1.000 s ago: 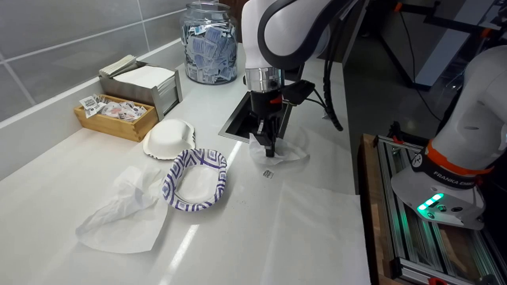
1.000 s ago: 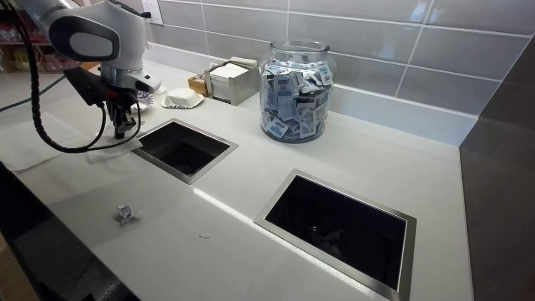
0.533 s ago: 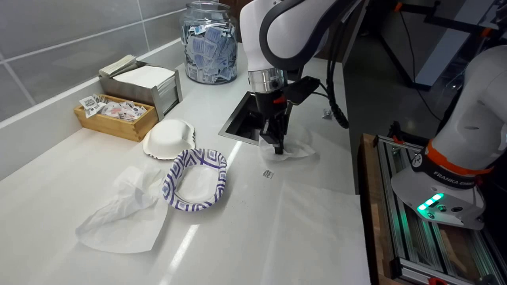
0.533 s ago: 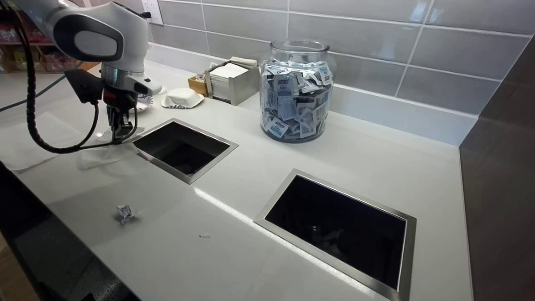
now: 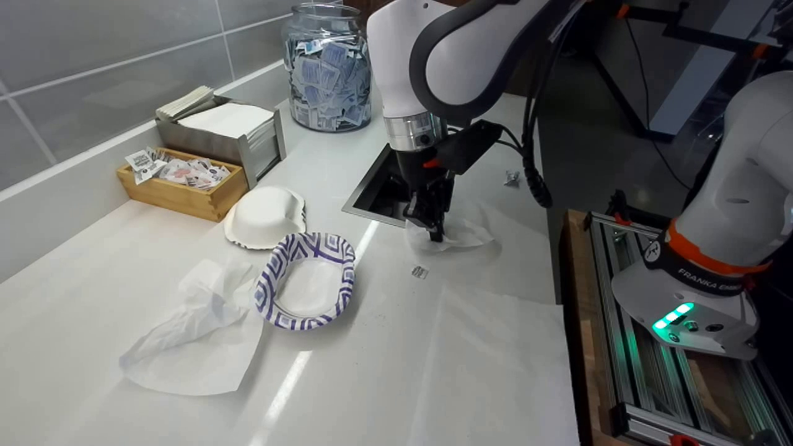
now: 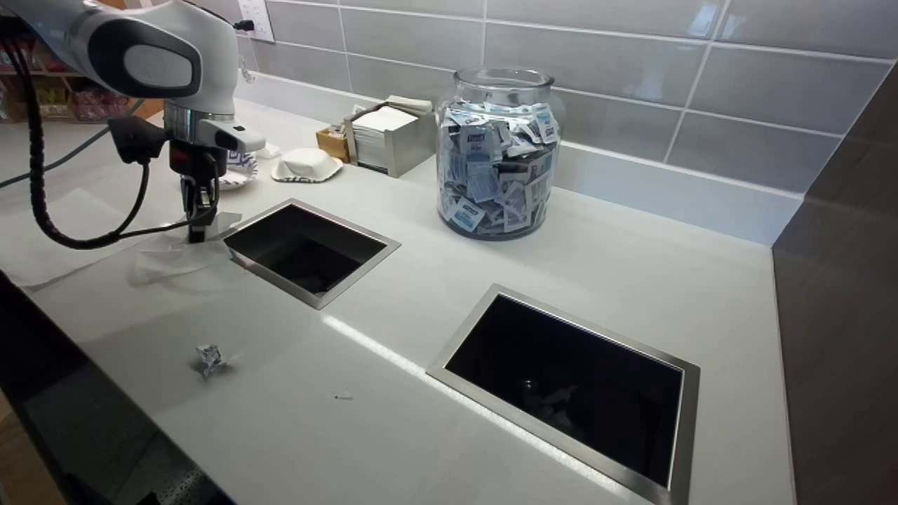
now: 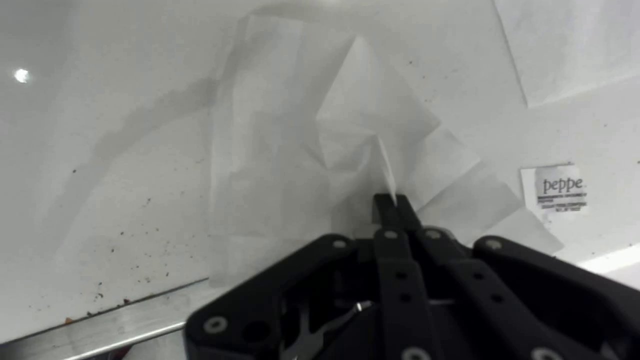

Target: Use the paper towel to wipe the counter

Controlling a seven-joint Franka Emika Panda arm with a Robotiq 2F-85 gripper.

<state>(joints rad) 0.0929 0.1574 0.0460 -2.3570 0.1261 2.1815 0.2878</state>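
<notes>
Your claw (image 7: 394, 202) is pressed tog. on a fold of the paper towel (image 7: 290, 160); the fold's ridge runs into the gap b/w the tips. Towel's on the counter (image 5: 378, 384), just beside the steel-rimmed cutout (image 7: 125, 320). Clock = wrist view, tips at ctr: bulk of the towel fans out 9 thru 12, w/ a smaller flap twd 3–4. It's crumpled, so no clean long axis; longest spread runs approx 10-to-4. One arm only, so no nearer/farther choice.

What your next stroke turns on: crumbs (image 7: 122, 233) lie a touch below 9, past the towel's edge, down to the cutout's rim. I'd sweep twd 9, since most of the towel is on that side. Prob. mid-wipe, w/ that patch left to do. Careful: towel's low edge is at or v. near the rim & might snag.

Writing: packet (image 7: 555, 189) at 3 reads "peppe", last letter lost; fine print unreadable. Arm base (image 5: 700, 303) in an exterior view: "FRANKA EMI…". Wipe sachets (image 6: 484, 161) in the jar (image 6: 503, 85) look like Purell, but too sm. to be sure.
</notes>
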